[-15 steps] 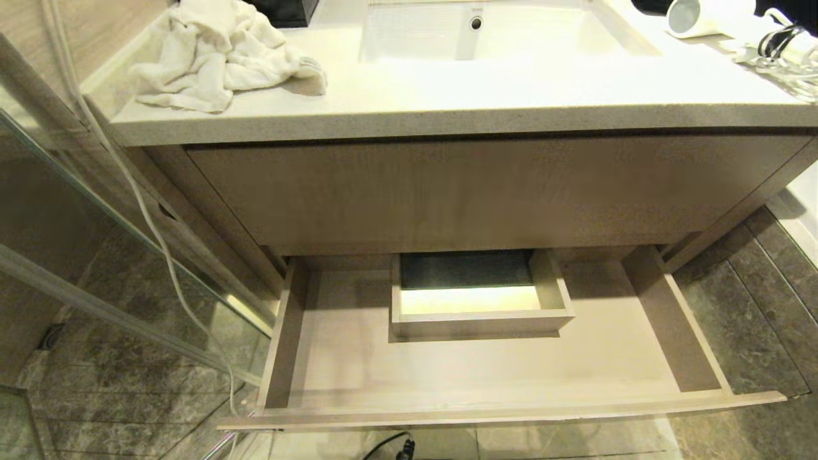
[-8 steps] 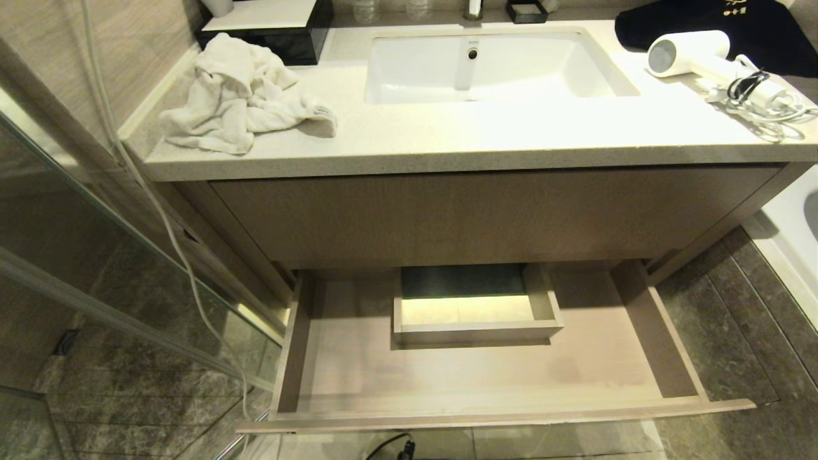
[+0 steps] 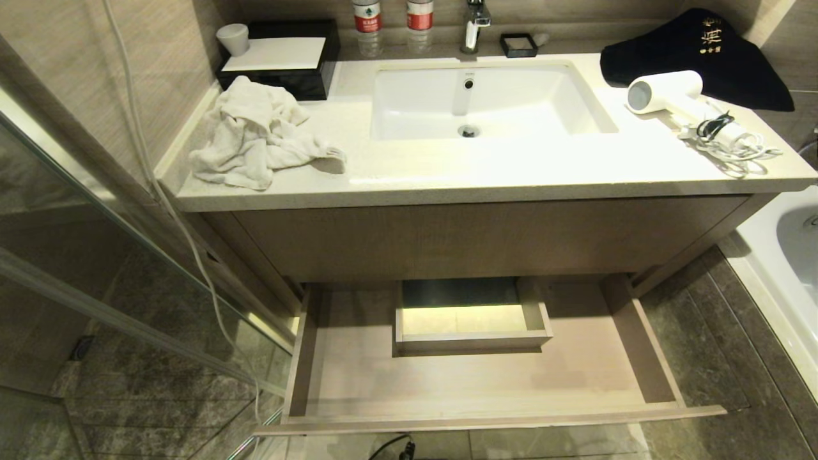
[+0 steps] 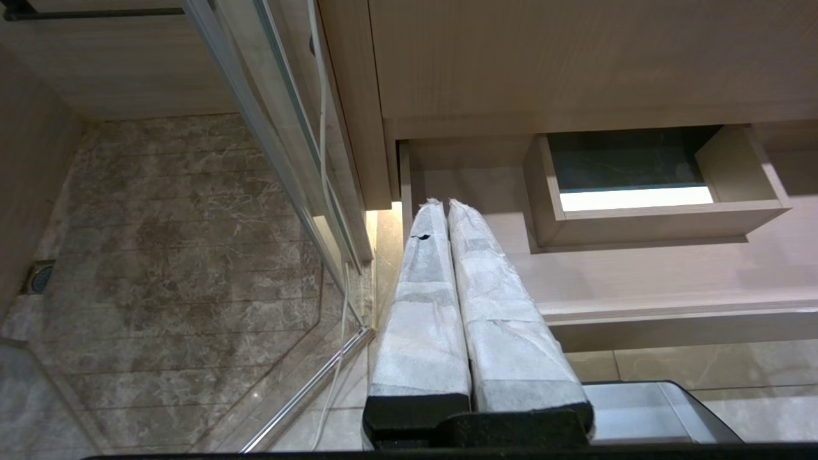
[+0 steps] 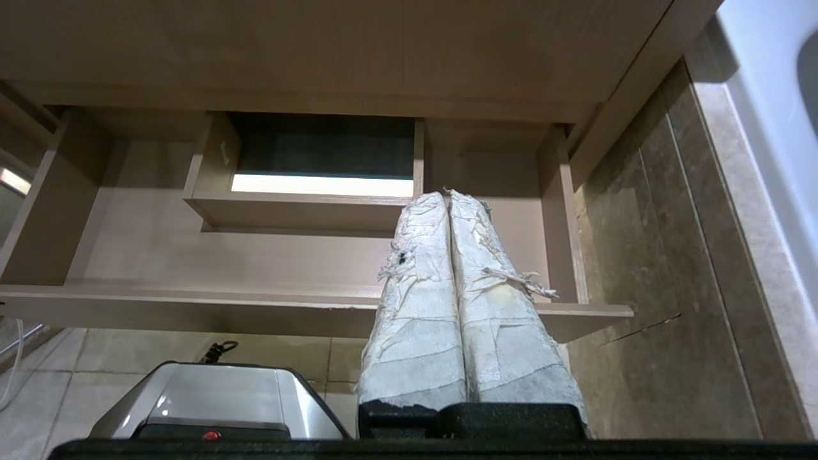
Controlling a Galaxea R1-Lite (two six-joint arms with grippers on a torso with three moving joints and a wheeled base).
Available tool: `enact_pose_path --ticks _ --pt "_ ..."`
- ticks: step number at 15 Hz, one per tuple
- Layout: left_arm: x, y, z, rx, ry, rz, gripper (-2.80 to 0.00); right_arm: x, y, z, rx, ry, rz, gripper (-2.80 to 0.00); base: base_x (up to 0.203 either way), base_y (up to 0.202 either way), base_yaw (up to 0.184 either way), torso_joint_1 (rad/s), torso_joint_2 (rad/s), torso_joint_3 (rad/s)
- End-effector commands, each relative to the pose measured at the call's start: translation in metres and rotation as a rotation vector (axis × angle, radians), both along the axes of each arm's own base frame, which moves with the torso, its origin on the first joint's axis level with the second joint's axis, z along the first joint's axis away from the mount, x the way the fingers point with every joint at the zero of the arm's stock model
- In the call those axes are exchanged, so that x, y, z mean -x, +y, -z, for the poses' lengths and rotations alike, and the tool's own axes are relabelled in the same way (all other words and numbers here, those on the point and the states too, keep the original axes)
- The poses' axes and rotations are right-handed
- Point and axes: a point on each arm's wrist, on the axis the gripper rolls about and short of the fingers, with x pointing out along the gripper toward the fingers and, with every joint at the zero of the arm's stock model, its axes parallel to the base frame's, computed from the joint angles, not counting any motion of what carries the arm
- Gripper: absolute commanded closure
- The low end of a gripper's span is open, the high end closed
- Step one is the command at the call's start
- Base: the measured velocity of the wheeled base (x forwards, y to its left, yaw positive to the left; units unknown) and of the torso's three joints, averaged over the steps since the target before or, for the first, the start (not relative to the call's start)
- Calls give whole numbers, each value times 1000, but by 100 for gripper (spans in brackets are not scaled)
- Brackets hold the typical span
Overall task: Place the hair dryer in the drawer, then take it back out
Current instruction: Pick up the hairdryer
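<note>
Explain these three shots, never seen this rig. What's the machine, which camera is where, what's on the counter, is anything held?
It is a wheeled robot with two arms, each ending in a two-finger gripper.

The wide shot comes from a camera on its head, looking down at a bathroom vanity. Neither arm shows there.

The other two come from cameras on the wrists, behind the fingers. The left gripper and right gripper have tape-wrapped fingers pressed together, holding nothing. Both sit low in front of the drawer, which is pulled open and has nothing in it apart from its boxed cut-out.

On the counter: the hair dryer with its bundled cord at the right end, partly against a black cloth; a crumpled white towel on the left; a black box with a cup; two bottles by the faucet; the sink in the middle.
</note>
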Motion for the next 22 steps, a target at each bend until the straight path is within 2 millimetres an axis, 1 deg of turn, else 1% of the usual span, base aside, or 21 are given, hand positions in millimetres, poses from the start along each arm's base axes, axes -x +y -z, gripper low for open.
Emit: enact_pose_path --ticks 1,12,15,22 --pt "0 0 0 0 3 0 0 0 0 0 1 1 -1 0 0 0 0 200 -398 -188" --pt "0 0 0 0 2 0 0 0 0 0 3 4 -2 0 0 0 0 170 -332 -161" --pt "0 0 0 0 1 0 0 0 0 0 17 0 -3 0 0 0 0 81 -10 72" --pt "0 0 0 0 1 0 0 0 0 0 27 0 -3 0 0 0 0 262 -39 219"
